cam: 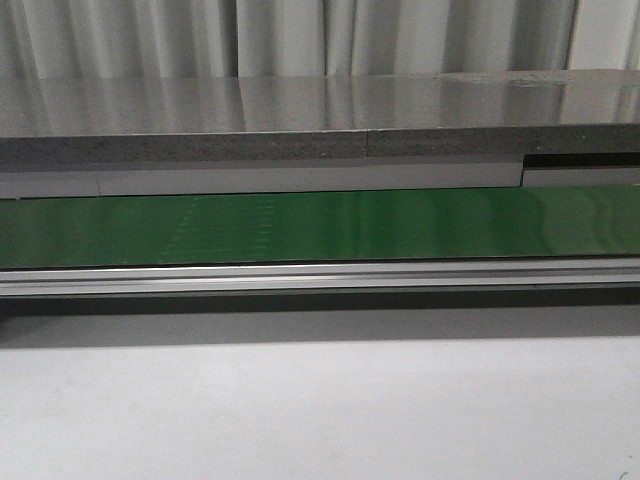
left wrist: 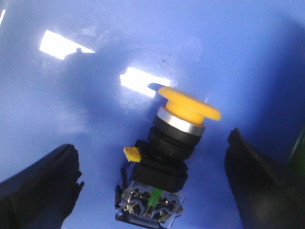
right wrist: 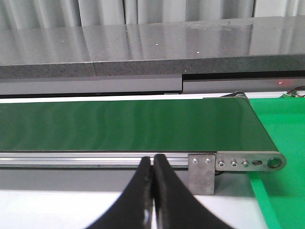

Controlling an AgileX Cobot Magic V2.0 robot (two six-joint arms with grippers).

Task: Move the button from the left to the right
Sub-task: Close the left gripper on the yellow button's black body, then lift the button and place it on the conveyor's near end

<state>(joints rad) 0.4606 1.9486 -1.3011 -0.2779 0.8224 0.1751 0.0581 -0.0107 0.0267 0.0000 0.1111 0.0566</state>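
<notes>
The button (left wrist: 167, 157) lies on its side on a blue surface (left wrist: 71, 95) in the left wrist view, its orange-yellow mushroom cap (left wrist: 189, 105) above a black body with a clear contact block and a green mark. My left gripper (left wrist: 152, 176) is open, its black fingers (left wrist: 38, 186) wide apart on both sides of the button, not touching it. My right gripper (right wrist: 152, 162) is shut and empty, its tips before the conveyor's rail. No gripper and no button show in the front view.
A green conveyor belt (cam: 320, 228) with an aluminium rail (cam: 320, 277) crosses the front view, a grey shelf (cam: 300, 110) behind it and white table (cam: 320, 410) in front. The right wrist view shows the belt's end bracket (right wrist: 238, 163) and a green surface (right wrist: 281, 138).
</notes>
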